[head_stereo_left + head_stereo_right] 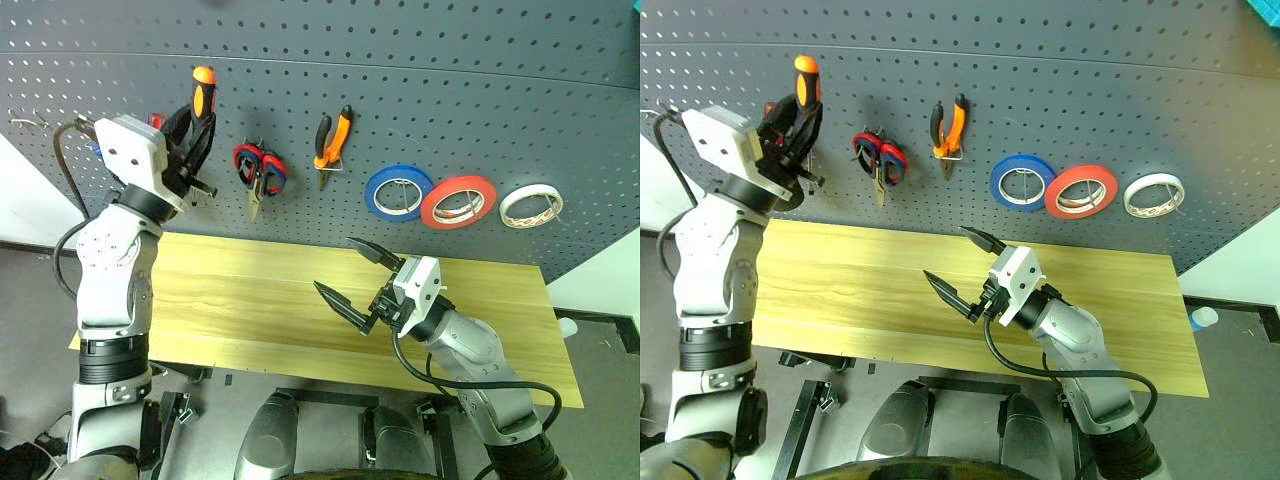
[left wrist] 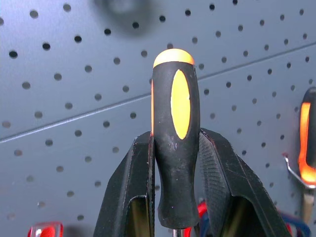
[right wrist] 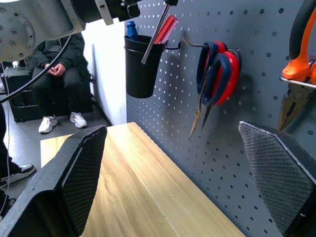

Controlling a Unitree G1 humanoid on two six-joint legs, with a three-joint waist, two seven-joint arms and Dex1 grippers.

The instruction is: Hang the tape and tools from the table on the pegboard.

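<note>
no readable text, labels, brands or numbers on any tool or surface

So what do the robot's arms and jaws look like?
Both arms are silvery grey metal with black rings at the joints. Each wrist carries a white boxy block, and black cables loop beside both arms. The left gripper and the right gripper each have two black pointed fingers with bumpy, textured inner pads.

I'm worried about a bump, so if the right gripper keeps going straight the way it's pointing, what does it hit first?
Probably the pegboard. The open right gripper aims across the table at bare panel below the red-handled scissors, though depth is hard to judge.
</note>
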